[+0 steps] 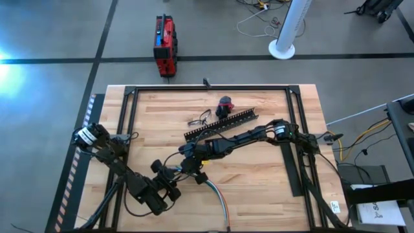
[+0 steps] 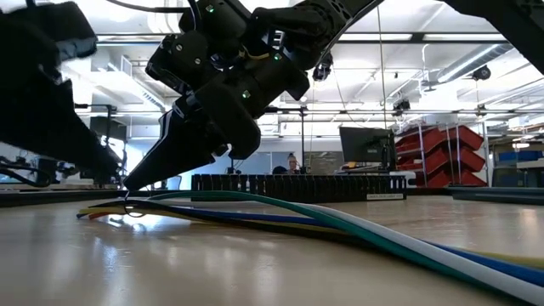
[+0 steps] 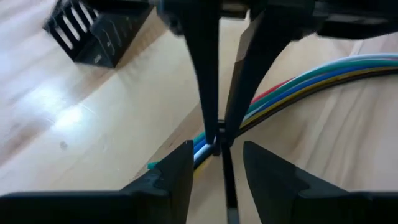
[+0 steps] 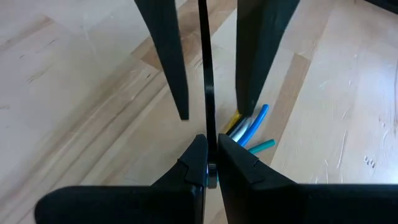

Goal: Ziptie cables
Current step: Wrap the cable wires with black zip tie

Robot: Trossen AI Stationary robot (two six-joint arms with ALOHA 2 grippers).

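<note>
Cinching step, by my judgement: the right tool (image 4: 210, 163) is clamped on the ziptie (image 4: 206, 93) at the cables (image 3: 311, 84) near the surface's front middle. The left tool (image 3: 217, 168) stands apart, astride the strip. Next it must regrip the tail and pull.

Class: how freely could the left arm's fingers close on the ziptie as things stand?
Probably freely, yes. The left gripper stands open with the ziptie running straight between its fingers, just over the cables. The right gripper is shut on the same strip close by, which leaves little spare room.
</note>
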